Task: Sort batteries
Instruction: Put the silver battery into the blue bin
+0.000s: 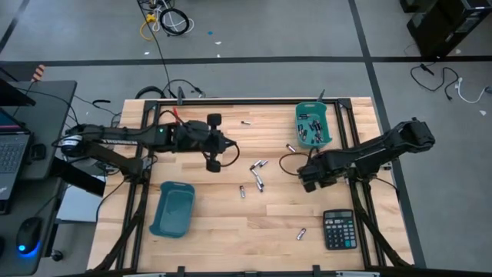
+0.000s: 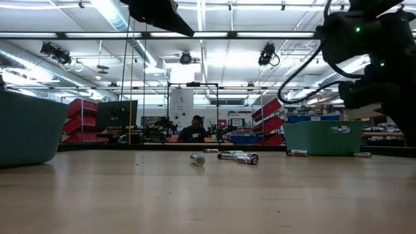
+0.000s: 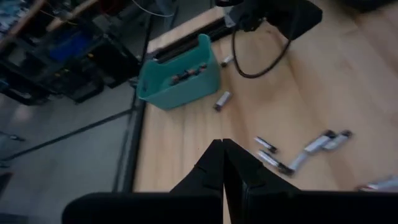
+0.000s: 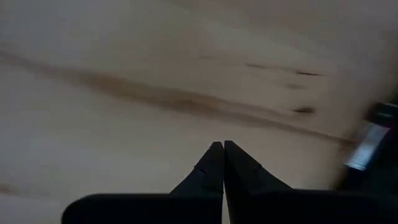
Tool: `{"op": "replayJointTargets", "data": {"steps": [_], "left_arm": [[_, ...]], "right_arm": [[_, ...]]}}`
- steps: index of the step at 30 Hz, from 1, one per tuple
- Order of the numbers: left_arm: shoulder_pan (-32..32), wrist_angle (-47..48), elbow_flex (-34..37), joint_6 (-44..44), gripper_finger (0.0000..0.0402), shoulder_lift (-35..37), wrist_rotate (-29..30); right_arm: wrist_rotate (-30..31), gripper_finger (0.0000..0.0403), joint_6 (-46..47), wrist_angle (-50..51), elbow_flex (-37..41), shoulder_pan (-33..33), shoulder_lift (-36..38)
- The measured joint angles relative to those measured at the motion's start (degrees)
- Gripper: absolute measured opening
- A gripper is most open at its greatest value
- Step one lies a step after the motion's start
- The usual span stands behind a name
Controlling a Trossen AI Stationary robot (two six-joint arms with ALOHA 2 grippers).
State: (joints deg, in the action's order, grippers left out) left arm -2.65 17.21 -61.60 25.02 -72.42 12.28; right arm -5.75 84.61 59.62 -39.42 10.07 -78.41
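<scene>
Though above scattered batteries — left tool, right tool — both closed, empty.

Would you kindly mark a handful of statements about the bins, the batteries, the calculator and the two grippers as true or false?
1. The teal bin near the right arm holds batteries. True.
2. The teal bin near the left arm is full of batteries. False: no batteries show in it.
3. The calculator lies inside a bin. False: it lies on the bare table, near the right front corner.
4. Loose batteries lie on the table between the two arms. True.
5. The left gripper grips a battery. False: its fingers are shut on nothing, above the table.
6. The right gripper is shut and empty. True.
</scene>
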Motion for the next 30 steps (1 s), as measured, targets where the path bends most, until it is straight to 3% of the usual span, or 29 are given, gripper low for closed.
{"op": "replayJointTargets", "data": {"steps": [4,8,16,21,24,30], "left_arm": [[-3.2,-3.0,0.0,3.2,0.0000,0.0,0.2],[-7.2,-6.2,0.0,3.6,0.0000,0.6,1.1],[-14.6,-8.3,0.0,3.9,0.0000,0.6,1.3],[-18.6,-13.2,0.0,3.4,0.0000,0.8,0.7],[-19.9,-18.9,0.0,1.8,0.0000,0.8,-1.1],[-19.8,-26.0,0.0,-0.1,0.0000,0.9,-4.7]], "right_arm": [[-0.1,0.0000,1.4,8.0,0.0,-1.7,-0.9],[0.5,0.0000,0.9,7.4,0.1,-4.2,-2.7],[6.0,0.0000,-9.2,-3.3,-1.7,-7.3,-3.6],[5.9,0.0000,1.7,-18.5,-1.8,-7.3,-3.4],[13.5,0.0000,4.0,-25.5,-2.2,-7.3,-3.7],[23.5,0.0000,33.2,-7.7,-5.0,-2.2,-3.1]]}}
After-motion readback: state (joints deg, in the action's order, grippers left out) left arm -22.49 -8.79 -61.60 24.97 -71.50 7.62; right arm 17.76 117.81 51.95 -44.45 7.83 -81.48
